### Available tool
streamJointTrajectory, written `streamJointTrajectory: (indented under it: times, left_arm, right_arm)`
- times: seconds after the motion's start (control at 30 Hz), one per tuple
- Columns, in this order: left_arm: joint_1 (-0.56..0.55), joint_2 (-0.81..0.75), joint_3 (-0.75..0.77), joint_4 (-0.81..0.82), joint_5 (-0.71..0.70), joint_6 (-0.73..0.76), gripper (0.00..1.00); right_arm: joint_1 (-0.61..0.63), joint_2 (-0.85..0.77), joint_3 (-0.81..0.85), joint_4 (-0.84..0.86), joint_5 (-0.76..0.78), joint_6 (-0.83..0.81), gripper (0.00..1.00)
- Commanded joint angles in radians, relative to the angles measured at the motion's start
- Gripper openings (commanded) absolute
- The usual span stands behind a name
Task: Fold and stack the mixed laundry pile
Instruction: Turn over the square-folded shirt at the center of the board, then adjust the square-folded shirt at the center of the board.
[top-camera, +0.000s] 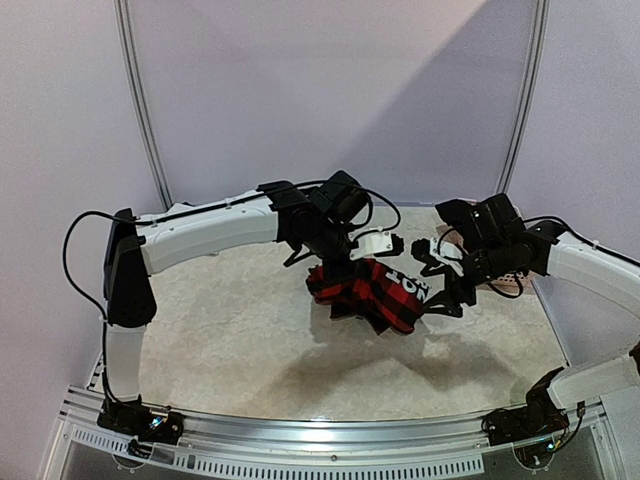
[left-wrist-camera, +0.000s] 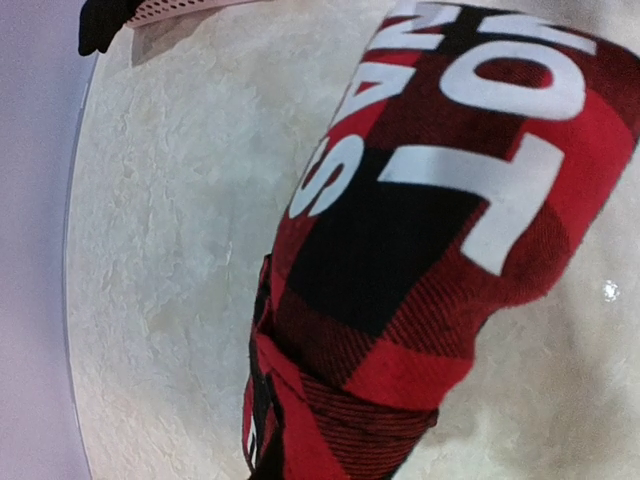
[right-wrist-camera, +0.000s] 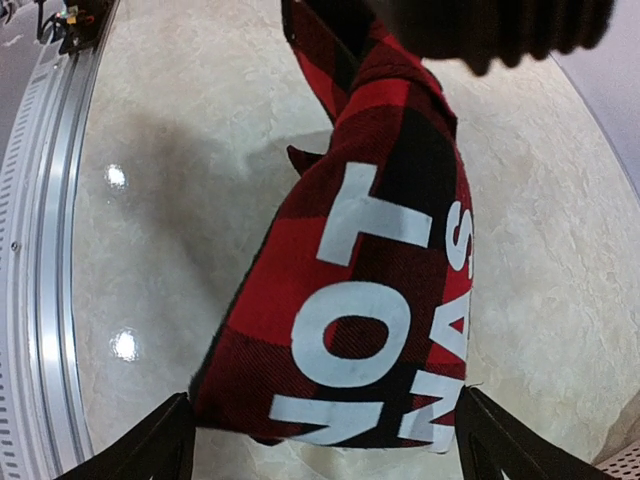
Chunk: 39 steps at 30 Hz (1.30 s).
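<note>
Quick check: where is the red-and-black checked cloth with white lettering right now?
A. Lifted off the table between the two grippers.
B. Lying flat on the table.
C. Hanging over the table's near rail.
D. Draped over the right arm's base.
A: the red-and-black checked cloth with white lettering hangs above the pale table, casting a shadow on it. The shut left gripper holds one end, and the other end lies between the open fingers of the right gripper.

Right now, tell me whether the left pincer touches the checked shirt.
Touching. Right wrist view: the left pincer grips the checked shirt at its upper end.
</note>
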Motion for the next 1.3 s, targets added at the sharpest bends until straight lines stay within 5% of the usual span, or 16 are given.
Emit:
streamJointTrajectory:
  times: [0.0,0.13,0.33,0.4,0.47,0.53,0.6,0.67,0.93,1.07,1.27]
  left_arm:
    - [0.017,0.031,0.111,-0.091,0.069,-0.046,0.00]
    - [0.061,0.065,0.247,-0.178,0.194,-0.158,0.00]
    - [0.274,0.254,0.507,-0.242,0.596,-0.488,0.00]
    - [0.361,0.318,0.531,-0.171,0.729,-0.742,0.00]
    - [0.452,0.338,0.353,0.119,0.818,-1.063,0.00]
    - [0.513,0.345,0.233,0.255,0.817,-1.240,0.01]
    - [0.541,0.290,0.079,0.372,0.767,-1.321,0.23]
    - [0.551,0.205,-0.066,0.464,0.697,-1.361,0.33]
    - [0.594,-0.064,-0.423,0.543,0.360,-1.336,0.59]
    - [0.606,-0.115,-0.569,0.684,0.397,-1.358,0.73]
    - [0.596,-0.087,-0.641,0.769,0.358,-1.420,0.76]
  right_arm:
    - [0.000,-0.014,0.073,-0.036,-0.023,0.066,0.91]
    - [-0.047,-0.057,0.133,-0.079,-0.031,0.052,0.92]
    - [-0.138,-0.087,0.184,-0.089,-0.064,0.062,0.92]
    - [-0.146,-0.080,0.182,-0.076,-0.065,0.071,0.92]
    - [-0.148,-0.069,0.179,-0.065,-0.078,0.089,0.92]
    - [-0.149,-0.064,0.172,-0.060,-0.095,0.102,0.92]
    - [-0.149,-0.069,0.161,-0.055,-0.092,0.113,0.92]
    - [-0.149,-0.081,0.147,-0.052,-0.084,0.115,0.92]
    - [-0.149,-0.072,0.112,-0.030,-0.104,0.125,0.93]
    - [-0.149,-0.063,0.107,-0.025,-0.125,0.140,0.93]
    - [-0.149,-0.039,0.091,-0.019,-0.142,0.139,0.93]
